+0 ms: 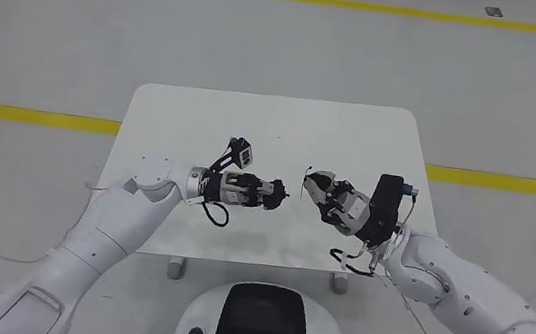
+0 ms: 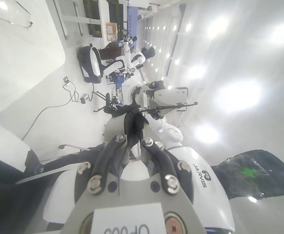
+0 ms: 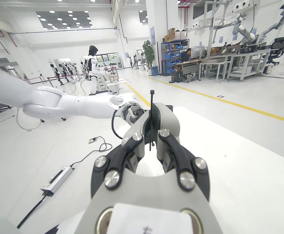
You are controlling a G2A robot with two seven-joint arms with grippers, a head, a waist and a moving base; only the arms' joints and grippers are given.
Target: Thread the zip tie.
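Observation:
A thin black zip tie (image 3: 151,124) stands clamped between the pads of my right gripper (image 3: 153,110), its square head sticking out past the fingertips and its tail hanging back toward the palm. In the top view the right gripper (image 1: 311,182) hovers over the white table (image 1: 273,127) near its middle, facing my left gripper (image 1: 282,195) across a small gap. My left gripper (image 2: 134,115) has its fingers pressed together; I cannot tell whether anything thin lies between them. Just beyond its tip the zip tie (image 2: 170,106) runs crosswise in the right gripper (image 2: 153,110).
The table top (image 1: 353,127) behind both grippers is bare white. Its front edge runs nearer my body than the two wrists. Yellow floor lines (image 1: 32,116) pass beyond the table's sides.

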